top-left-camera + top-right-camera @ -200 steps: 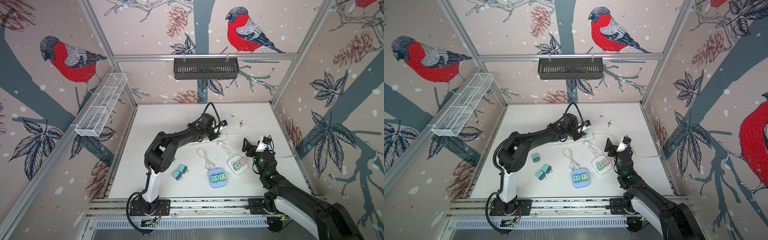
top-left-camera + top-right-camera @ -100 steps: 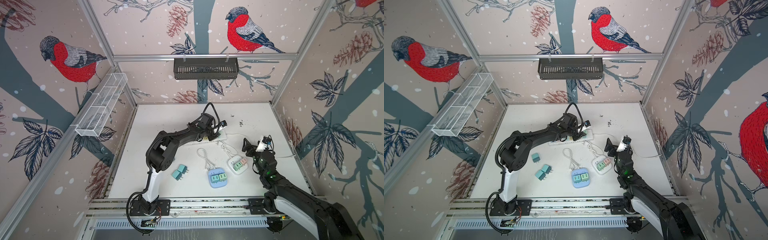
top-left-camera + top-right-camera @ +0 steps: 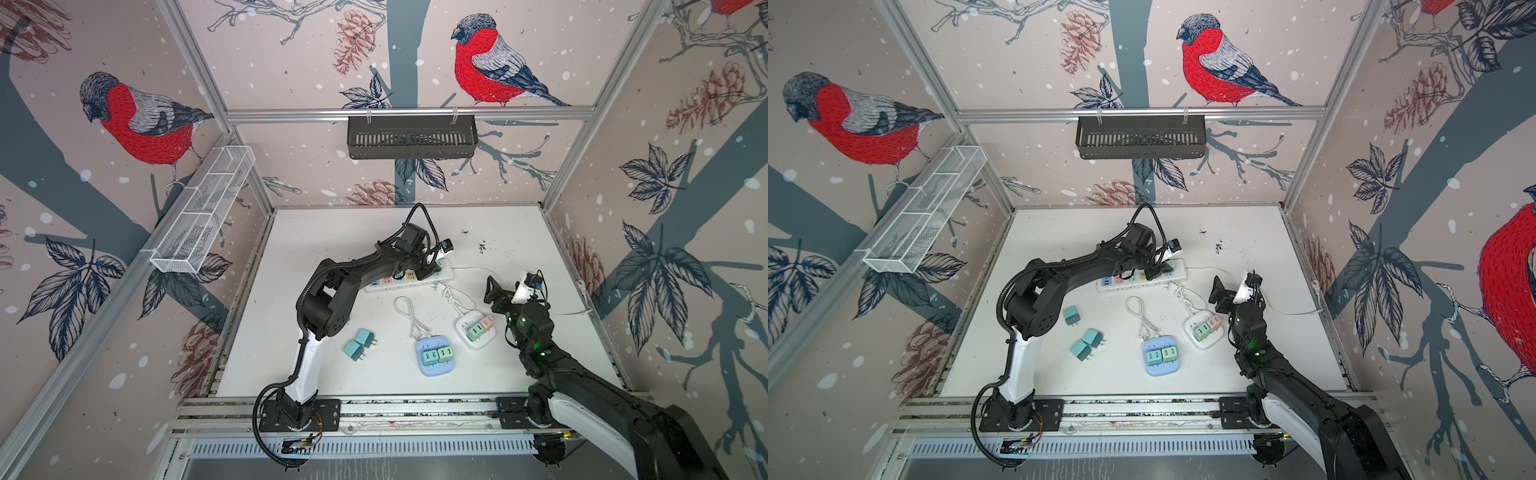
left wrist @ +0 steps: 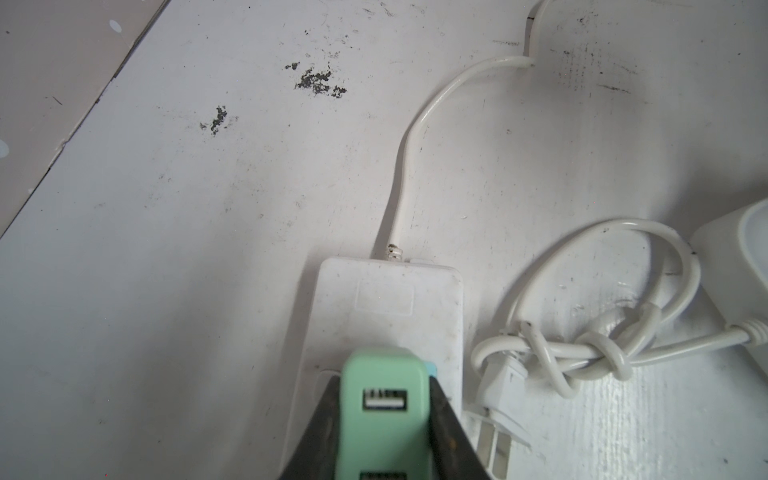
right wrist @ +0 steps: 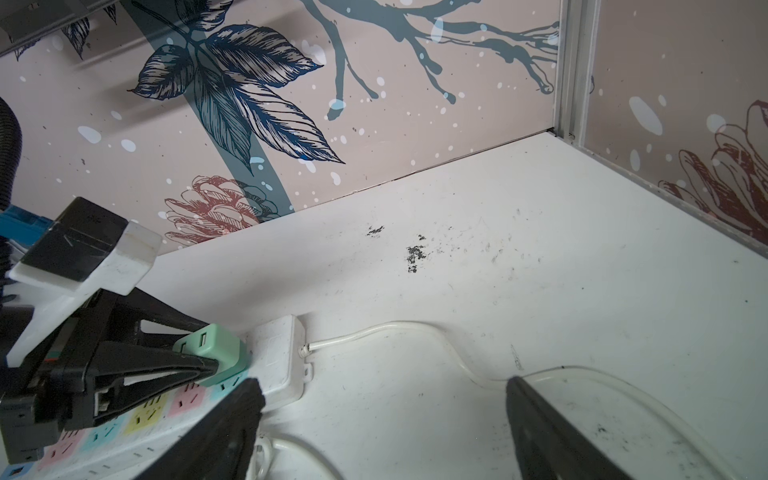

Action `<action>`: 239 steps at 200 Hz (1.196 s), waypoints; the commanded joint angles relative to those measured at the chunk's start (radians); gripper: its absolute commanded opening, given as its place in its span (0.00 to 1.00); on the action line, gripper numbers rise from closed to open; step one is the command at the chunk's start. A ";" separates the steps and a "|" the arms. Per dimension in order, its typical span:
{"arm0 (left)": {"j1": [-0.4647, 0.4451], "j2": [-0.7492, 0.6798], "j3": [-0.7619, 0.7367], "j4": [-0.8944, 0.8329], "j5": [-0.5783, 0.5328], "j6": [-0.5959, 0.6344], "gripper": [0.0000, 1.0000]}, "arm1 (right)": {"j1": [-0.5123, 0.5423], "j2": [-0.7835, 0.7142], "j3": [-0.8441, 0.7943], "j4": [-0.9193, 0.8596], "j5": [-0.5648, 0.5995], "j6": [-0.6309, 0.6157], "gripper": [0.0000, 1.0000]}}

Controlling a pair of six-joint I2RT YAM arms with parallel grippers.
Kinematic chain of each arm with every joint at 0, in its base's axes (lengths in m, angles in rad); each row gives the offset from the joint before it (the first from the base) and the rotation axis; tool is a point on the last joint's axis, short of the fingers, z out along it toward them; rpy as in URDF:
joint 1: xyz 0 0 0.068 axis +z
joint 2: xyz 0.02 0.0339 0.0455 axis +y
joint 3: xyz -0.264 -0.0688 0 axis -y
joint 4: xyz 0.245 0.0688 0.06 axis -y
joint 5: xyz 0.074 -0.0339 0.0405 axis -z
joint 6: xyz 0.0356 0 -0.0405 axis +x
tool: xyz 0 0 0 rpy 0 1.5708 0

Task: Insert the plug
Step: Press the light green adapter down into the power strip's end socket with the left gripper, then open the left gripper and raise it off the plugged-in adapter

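White tabletop (image 3: 332,232), scuffed in spots, boxed in by bullfinch wallpaper on all sides. A white power strip (image 3: 390,281) is laid across the middle, and the green plug (image 5: 216,345) is found at its cord end, on the last socket.

The plug's USB face is turned up and away from the strip, so its long axis is stood roughly upright with the prong end pressed down against the strip's top. The prongs are hidden, so how deep it's seated can't be told.

The left gripper (image 4: 384,384) is clamped tight on the plug's two sides. The right gripper (image 5: 382,381) is spread wide with nothing between its fingers, hung above the table near the strip's cord (image 5: 395,328).

Just beside the strip's end a knotted white cable (image 4: 598,349) is bunched up. It belongs to a white cube socket (image 3: 476,330) already loaded with a green and a pink plug. A blue socket (image 3: 435,355) with two green plugs is set nearby, and loose teal plugs (image 3: 359,343) are left well apart by the left arm.
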 commanded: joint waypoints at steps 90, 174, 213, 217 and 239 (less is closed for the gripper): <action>0.029 0.082 0.069 -0.183 0.090 0.012 0.00 | -0.002 0.002 0.008 0.022 0.000 0.017 0.91; 0.029 -0.067 0.048 -0.148 0.090 0.000 0.99 | -0.002 0.006 0.012 0.021 0.002 0.017 0.92; 0.007 -0.345 -0.144 0.003 0.066 -0.058 0.99 | -0.005 0.008 0.012 0.021 0.002 0.017 0.92; 0.003 -0.382 -0.174 0.029 0.057 -0.066 0.99 | -0.005 0.008 0.013 0.021 0.001 0.017 0.92; -0.019 -0.606 -0.401 0.208 0.007 -0.132 0.99 | -0.007 0.008 0.011 0.019 0.001 0.018 0.92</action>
